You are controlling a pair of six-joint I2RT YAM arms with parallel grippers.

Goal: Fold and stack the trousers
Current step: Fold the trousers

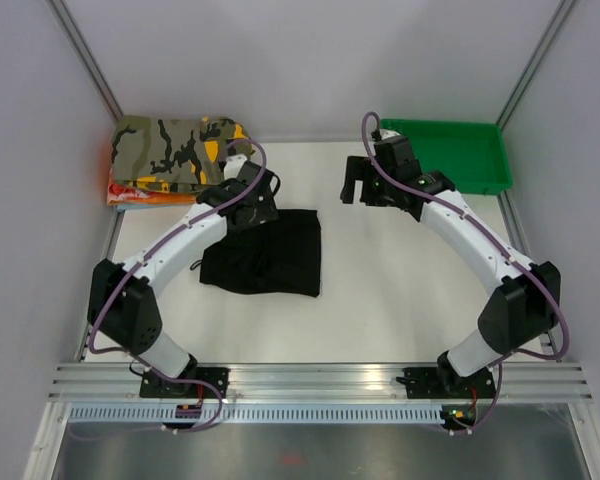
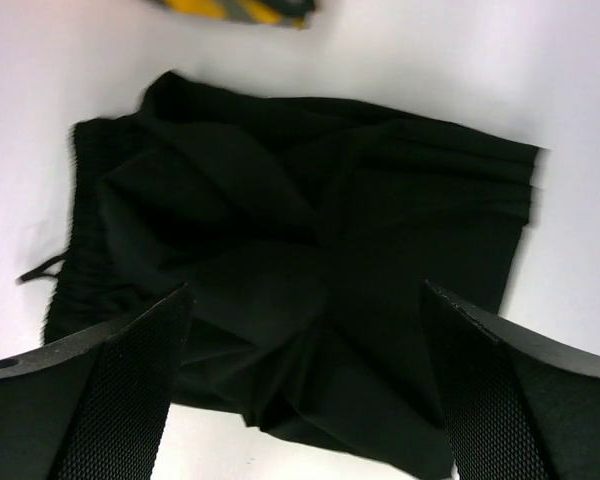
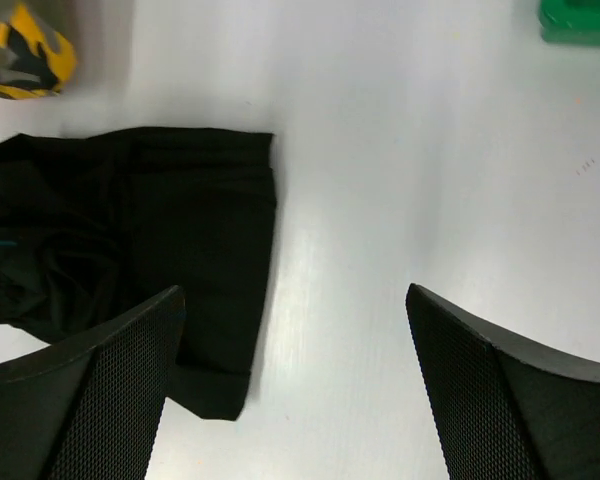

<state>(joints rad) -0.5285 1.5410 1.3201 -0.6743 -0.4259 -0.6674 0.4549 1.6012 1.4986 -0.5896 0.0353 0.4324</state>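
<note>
Left fingers (image 2: 110, 400): nearest the lens, straddling the trousers (image 2: 310, 260).
Trousers: rumpled black bundle, left of table (image 1: 400, 280) centre.
Risk: pinching one loose layer would unfold it en route to camo stack (image 1: 175, 150) at 11 o'clock.
Left claw (image 2: 305, 300): spread wide, empty, over trousers.
Right claw (image 3: 295, 295): spread wide, empty, over bare table at 2 o'clock.

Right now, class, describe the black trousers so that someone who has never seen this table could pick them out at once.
Start at the white table and look at its left half. A folded, roughly square bundle lies flat there: the trousers. They are plain black, unlike the camouflage garment in the far left corner and the green tray at the far right.
</note>
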